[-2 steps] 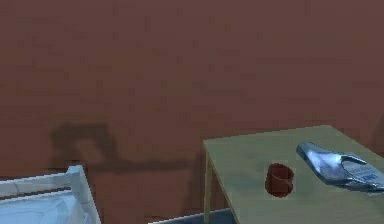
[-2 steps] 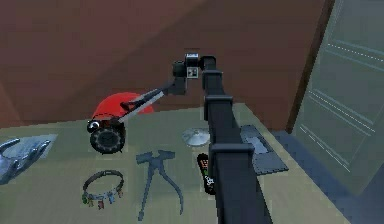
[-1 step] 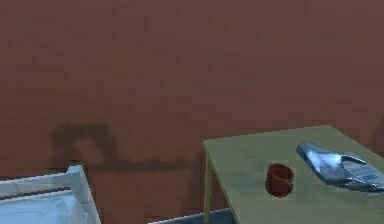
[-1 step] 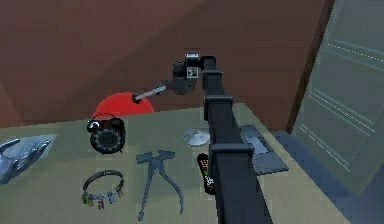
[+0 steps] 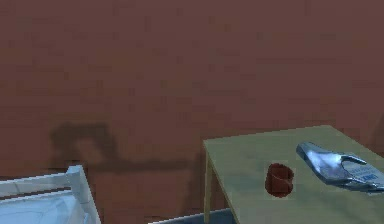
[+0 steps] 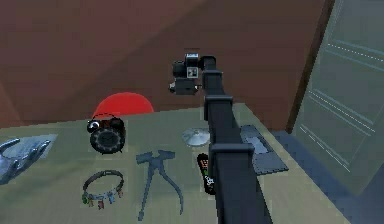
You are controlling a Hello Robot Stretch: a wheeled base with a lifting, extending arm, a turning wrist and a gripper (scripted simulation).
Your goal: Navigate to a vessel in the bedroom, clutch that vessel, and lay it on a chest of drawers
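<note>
**One dark red cup (image 5: 279, 179) on the bench (image 5: 235, 160), fingers (image 6: 173, 84) holding nothing**

In your forward view a white railed frame (image 5: 45, 192) sits at seven o'clock. The bench lies at four o'clock. The cup stands on it, near a crumpled silvery thing (image 5: 340, 167) at its three o'clock.

In your arm side view the arm (image 6: 235, 170) rises from six o'clock. Nearest, around seven o'clock, lie a beaded band (image 6: 103, 187), a two-legged tool (image 6: 153, 175) and a dark remote (image 6: 207, 172) beside the arm. Farther out stand a round black clock (image 6: 107, 135) at nine o'clock and a pale disc (image 6: 197, 137). A red dome (image 6: 122, 105) rises past the bench's far edge. At twelve o'clock the fingers hang before bare wall (image 6: 80, 50). A grey door (image 6: 350, 90) stands at three o'clock.
</note>
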